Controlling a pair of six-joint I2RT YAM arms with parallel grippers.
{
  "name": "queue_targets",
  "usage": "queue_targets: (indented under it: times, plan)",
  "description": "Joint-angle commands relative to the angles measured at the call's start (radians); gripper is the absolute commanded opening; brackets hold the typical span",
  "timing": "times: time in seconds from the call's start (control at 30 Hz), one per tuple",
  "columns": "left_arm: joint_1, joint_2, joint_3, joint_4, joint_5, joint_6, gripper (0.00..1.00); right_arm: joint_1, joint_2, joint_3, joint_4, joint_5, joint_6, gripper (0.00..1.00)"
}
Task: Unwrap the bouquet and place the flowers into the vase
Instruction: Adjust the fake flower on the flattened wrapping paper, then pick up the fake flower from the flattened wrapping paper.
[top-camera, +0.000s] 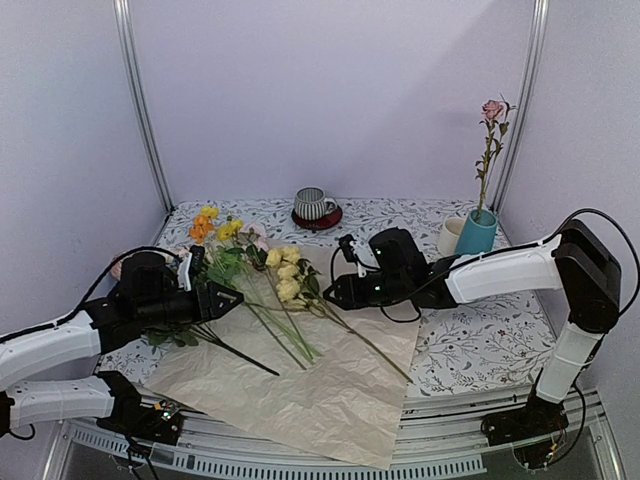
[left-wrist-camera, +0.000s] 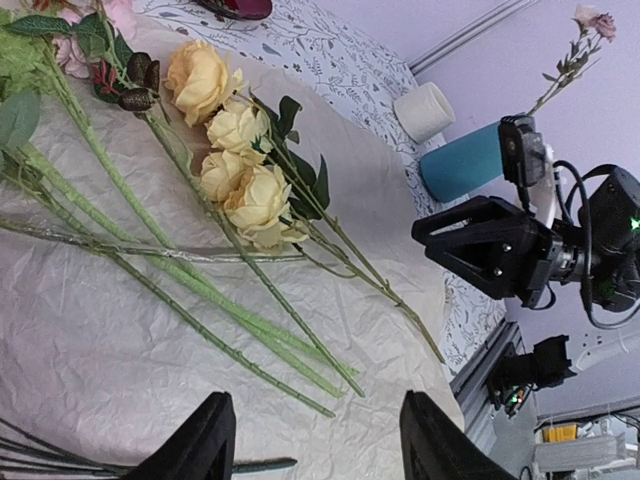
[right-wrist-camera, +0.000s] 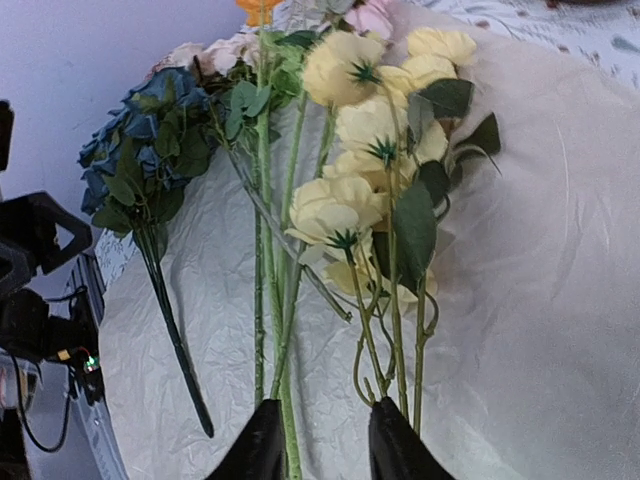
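The peach paper (top-camera: 330, 395) lies spread flat with the flowers on it. Cream-yellow roses (top-camera: 285, 272) and long green stems lie mid-sheet, and orange and yellow blooms (top-camera: 205, 225) lie at the far left. The teal vase (top-camera: 477, 232) at the back right holds one pink rose (top-camera: 492, 110). My right gripper (top-camera: 330, 290) sits low over the stems, its jaws a little apart (right-wrist-camera: 325, 410). A green stem (right-wrist-camera: 290, 440) runs just inside its left finger, and a blue flower (right-wrist-camera: 140, 140) lies to the left. My left gripper (left-wrist-camera: 315, 410) hangs open above the paper (left-wrist-camera: 100, 350), with the end of a dark stem showing below its fingers.
A striped cup on a dark red saucer (top-camera: 314, 203) stands at the back centre. A cream mug (top-camera: 451, 236) stands just left of the vase. The paper overhangs the table's near edge. The two grippers face each other across the stems.
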Motion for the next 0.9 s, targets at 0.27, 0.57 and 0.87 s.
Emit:
queue_targets:
  times: [0.27, 0.57, 0.87]
  plan:
    - [-0.024, 0.009, 0.005, 0.025, -0.006, 0.006, 0.58, 0.011, 0.082, 0.237, -0.568, 0.177, -0.247, 0.55]
    - [-0.026, 0.023, 0.043, -0.014, -0.026, 0.027, 0.59, 0.013, 0.168, 0.322, -0.72, 0.168, -0.33, 0.57]
    - [-0.027, 0.026, 0.049, -0.019, -0.036, 0.028, 0.62, 0.024, 0.198, 0.332, -0.725, 0.094, -0.364, 0.61]
